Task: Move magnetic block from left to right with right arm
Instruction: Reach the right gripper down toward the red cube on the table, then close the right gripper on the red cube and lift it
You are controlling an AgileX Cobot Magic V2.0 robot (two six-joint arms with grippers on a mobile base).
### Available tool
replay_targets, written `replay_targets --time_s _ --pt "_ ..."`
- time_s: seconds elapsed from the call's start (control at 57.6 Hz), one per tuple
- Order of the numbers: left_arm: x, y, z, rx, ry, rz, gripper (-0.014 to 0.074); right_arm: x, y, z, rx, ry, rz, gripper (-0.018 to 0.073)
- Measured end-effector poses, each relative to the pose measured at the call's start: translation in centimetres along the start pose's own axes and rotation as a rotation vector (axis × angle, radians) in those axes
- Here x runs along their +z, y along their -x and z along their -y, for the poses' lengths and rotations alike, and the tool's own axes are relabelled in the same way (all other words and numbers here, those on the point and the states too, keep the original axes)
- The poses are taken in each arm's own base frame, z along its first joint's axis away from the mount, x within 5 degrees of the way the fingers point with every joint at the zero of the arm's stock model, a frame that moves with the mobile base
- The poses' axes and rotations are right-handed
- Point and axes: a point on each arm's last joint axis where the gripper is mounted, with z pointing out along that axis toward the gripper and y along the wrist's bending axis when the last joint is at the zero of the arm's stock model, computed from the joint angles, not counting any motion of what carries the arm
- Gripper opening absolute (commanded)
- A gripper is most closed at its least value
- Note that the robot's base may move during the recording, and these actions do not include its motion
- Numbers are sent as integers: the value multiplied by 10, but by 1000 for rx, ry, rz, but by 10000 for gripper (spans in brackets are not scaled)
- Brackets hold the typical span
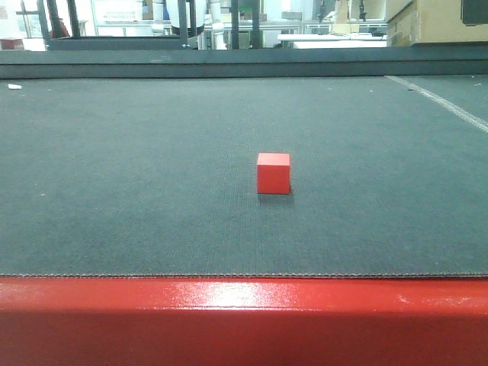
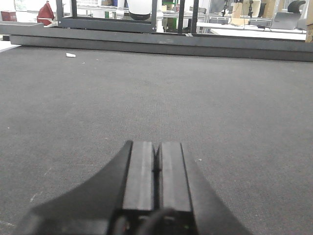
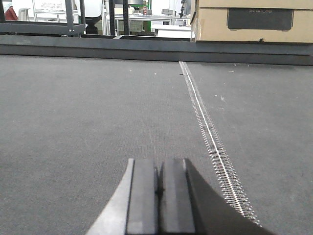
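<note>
Red block [image 1: 274, 173] sits alone on the mat [image 1: 114, 191]; your right gripper [image 3: 157, 169] and left gripper [image 2: 156, 154] hover empty, fingers pressed together, pickup not yet begun.

Left claw [image 2: 156, 149] is pointing across the grey bench [image 2: 230, 107], jaws pressed together; white scrap [image 2: 71, 55] is lying near its far-left corner.

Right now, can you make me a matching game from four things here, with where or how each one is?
Things:
1. magnetic block
2. left gripper
3. cardboard box
4. seam strip

Descriptions:
a. brown, past the far edge of the mat
b. silvery line running along the mat
c. red, standing alone on the mat
d. shut, holding nothing

Pairs: 1-c, 2-d, 3-a, 4-b
</note>
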Motion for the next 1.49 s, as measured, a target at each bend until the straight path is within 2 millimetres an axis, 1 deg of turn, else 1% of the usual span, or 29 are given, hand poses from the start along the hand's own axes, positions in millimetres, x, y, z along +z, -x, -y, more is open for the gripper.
replay_targets --time_s 0.174,0.312,0.347,0.417,0.521,0.573,0.625,0.66,0.694,0.712,0.747,0.799,0.851,0.885,0.99,1.059,1.163,1.233,1.25,1.302,1.319,1.493 --pt "0 0 0 0 0 0 -126 0 1 0 0 1 13 58" --pt "0 0 0 0 0 0 -126 0 5 0 0 3 50 58" --pt "0 0 0 0 0 0 -126 -1 9 0 0 2 48 58" --pt "0 0 0 0 0 0 -126 -3 27 -1 0 1 54 58" --pt "0 0 0 0 0 0 -126 -4 65 -2 0 -2 45 67" --pt "0 0 0 0 0 0 -126 0 83 -2 1 -4 24 113" --pt "0 0 0 0 0 0 -126 7 97 -3 1 -6 -13 197" --pt "0 0 0 0 0 0 -126 11 102 -3 1 -7 -38 250" --pt "0 0 0 0 0 0 -126 17 109 -3 1 -8 -69 321" --pt "0 0 0 0 0 0 -126 22 112 -3 1 -9 -86 377" --pt "0 0 0 0 0 0 -126 31 115 -3 0 -11 -131 442" --pt "0 0 0 0 0 0 -126 41 121 -3 0 -13 -174 513" --pt "0 0 0 0 0 0 -126 55 122 -4 0 -11 -231 562" --pt "0 0 0 0 0 0 -126 63 124 -5 -1 -4 -266 575" --pt "0 0 0 0 0 0 -126 92 127 -12 -11 40 -384 576" --pt "0 0 0 0 0 0 -126 108 130 -22 -7 84 -471 575" --pt "0 0 0 0 0 0 -126 131 134 -44 35 149 -599 572" --pt "0 0 0 0 0 0 -126 147 137 -62 73 186 -680 572" --pt "0 0 0 0 0 0 -126 150 141 -67 88 191 -687 572" --pt "0 0 0 0 0 0 -126 162 139 -83 99 213 -748 572" --pt "0 0 0 0 0 0 -126 166 142 -88 112 216 -754 572" --pt "0 0 0 0 0 0 -126 200 133 -138 132 215 -900 572"
